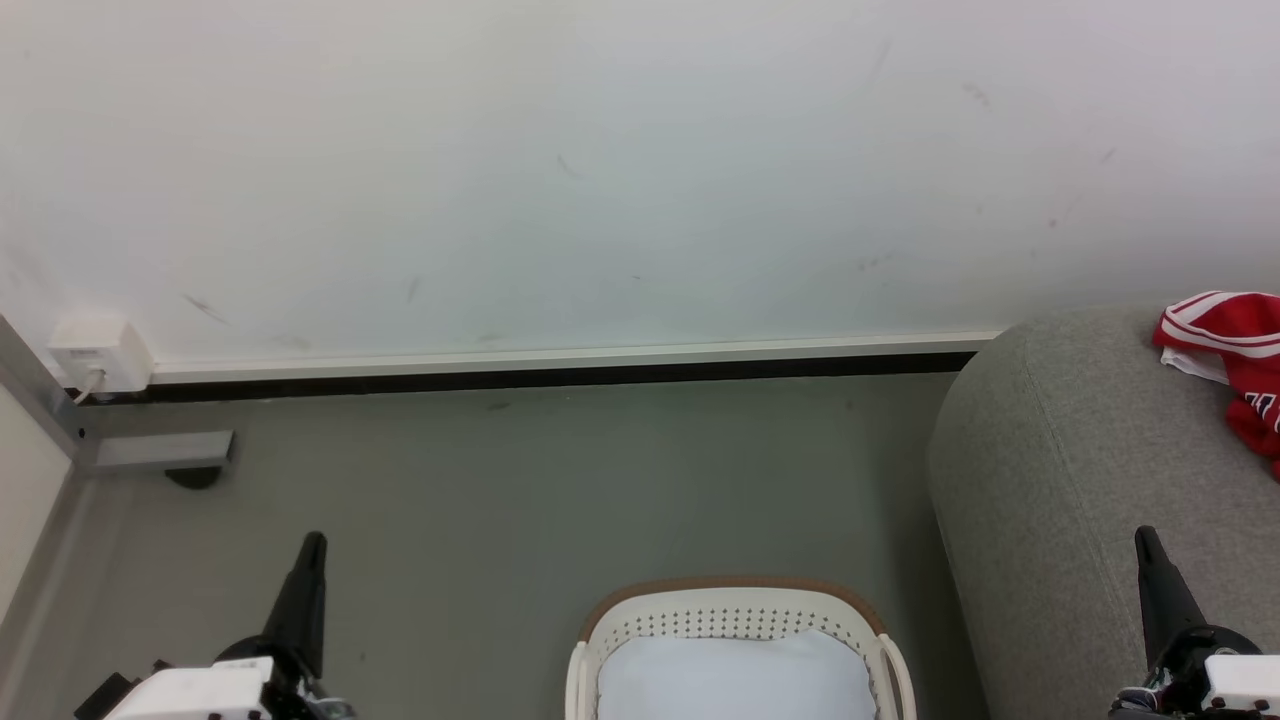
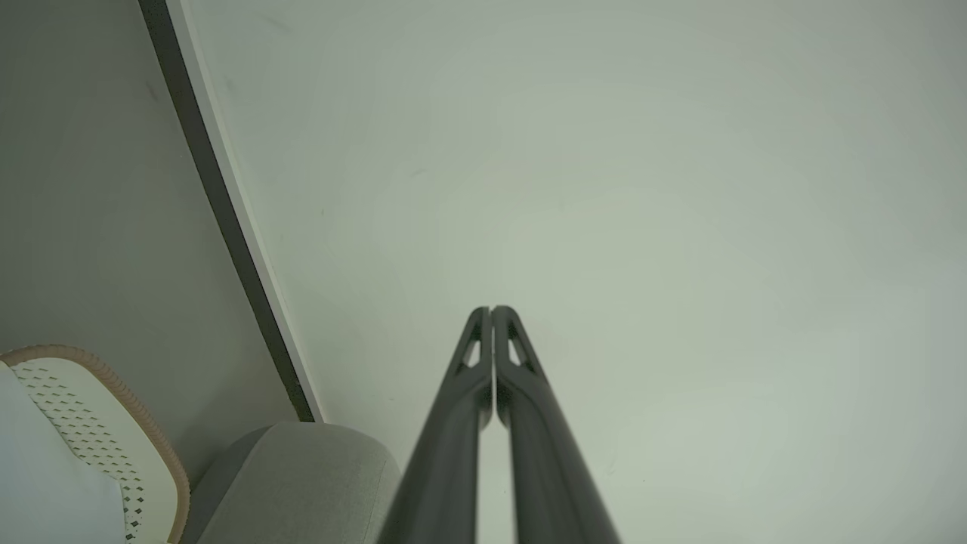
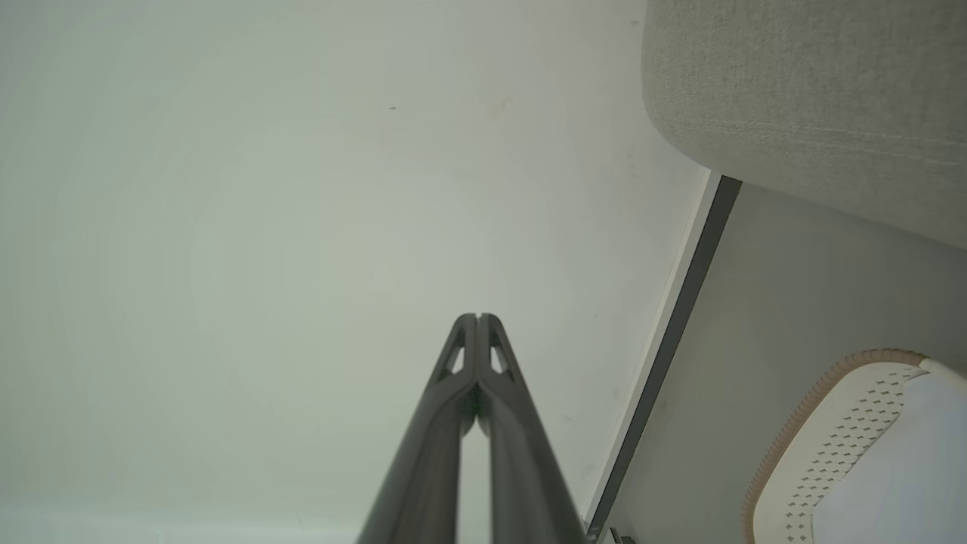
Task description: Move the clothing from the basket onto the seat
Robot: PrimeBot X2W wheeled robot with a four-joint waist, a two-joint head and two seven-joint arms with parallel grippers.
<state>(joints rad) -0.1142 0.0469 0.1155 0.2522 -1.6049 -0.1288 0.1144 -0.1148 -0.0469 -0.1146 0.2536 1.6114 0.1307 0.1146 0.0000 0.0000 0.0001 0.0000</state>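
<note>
Smooth wall (image 1: 640, 180), perforated basket (image 1: 735, 600), perhaps satiny clothing (image 1: 1235, 340)

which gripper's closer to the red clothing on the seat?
Right. The right gripper is beside the seat, near the clothing; the left gripper is far off, past the basket.

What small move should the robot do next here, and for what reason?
Probably tilt the head down to check the rest of the basket: its visible bottom is covered by a white sheet, the red clothing lies on the seat, and the left pincer and right pincer are shut, empty.
</note>
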